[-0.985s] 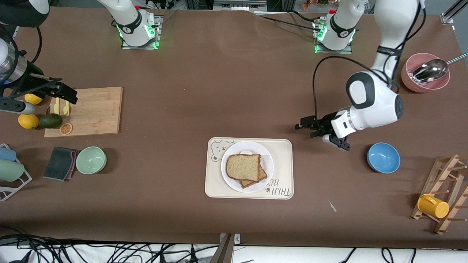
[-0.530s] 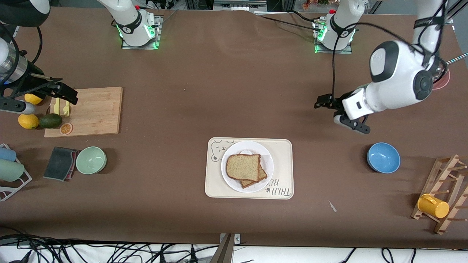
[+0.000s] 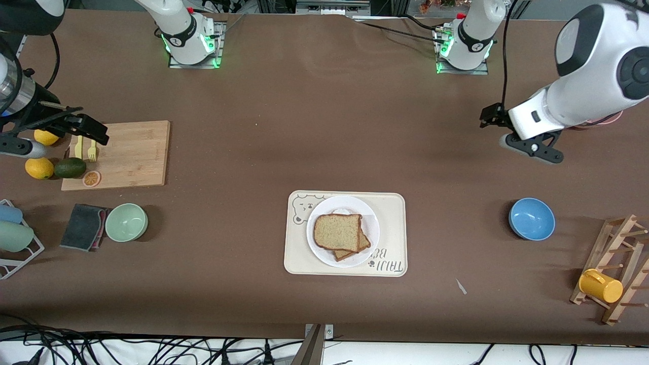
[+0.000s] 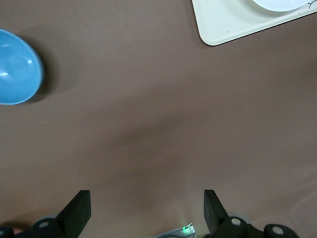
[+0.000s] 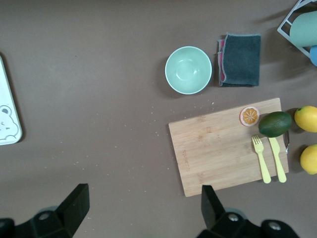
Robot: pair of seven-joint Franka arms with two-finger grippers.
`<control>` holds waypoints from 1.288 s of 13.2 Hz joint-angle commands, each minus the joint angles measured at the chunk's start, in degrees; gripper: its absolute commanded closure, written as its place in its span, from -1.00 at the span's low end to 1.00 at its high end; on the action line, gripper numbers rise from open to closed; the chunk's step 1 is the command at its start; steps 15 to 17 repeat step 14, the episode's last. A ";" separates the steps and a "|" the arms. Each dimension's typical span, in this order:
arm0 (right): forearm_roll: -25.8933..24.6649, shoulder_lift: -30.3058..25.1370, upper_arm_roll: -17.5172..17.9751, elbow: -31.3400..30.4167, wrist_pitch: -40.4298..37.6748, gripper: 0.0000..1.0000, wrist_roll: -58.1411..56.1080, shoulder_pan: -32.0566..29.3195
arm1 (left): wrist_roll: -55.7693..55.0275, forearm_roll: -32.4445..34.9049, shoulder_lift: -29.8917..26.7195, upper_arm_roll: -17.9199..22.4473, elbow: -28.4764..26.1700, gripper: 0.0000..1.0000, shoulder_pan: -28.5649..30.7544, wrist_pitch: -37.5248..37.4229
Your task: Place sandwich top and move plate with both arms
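The sandwich top, a plain brown slice, lies on another slice on the white plate. The plate sits on the cream bear-print tray. My left gripper hangs open and empty in the air over bare table toward the left arm's end, well away from the tray. The left wrist view shows its fingers spread wide, with only the blue bowl, a tray corner and the plate's rim. My right gripper waits open over the edge of the cutting board, its fingers apart.
A blue bowl and a wooden rack with a yellow mug stand toward the left arm's end. Toward the right arm's end are a mint bowl, a dark cloth, lemons, an avocado and yellow cutlery.
My left arm has risen and drawn back from beside the tray toward its own end of the table, gripper still open. The right arm, bread and plate have not moved.
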 commanded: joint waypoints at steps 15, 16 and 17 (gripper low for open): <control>1.12 1.04 -0.09 2.38 -0.57 -1.00 -1.98 -0.51 | -11.34 6.56 3.18 -1.46 19.25 -1.00 4.01 -10.53; 1.12 1.04 -0.09 2.38 -0.57 -1.00 -1.98 -0.51 | -11.34 6.56 3.18 -1.46 19.25 -1.00 4.01 -10.53; 1.12 1.04 -0.09 2.38 -0.57 -1.00 -1.98 -0.51 | -11.34 6.56 3.18 -1.46 19.25 -1.00 4.01 -10.53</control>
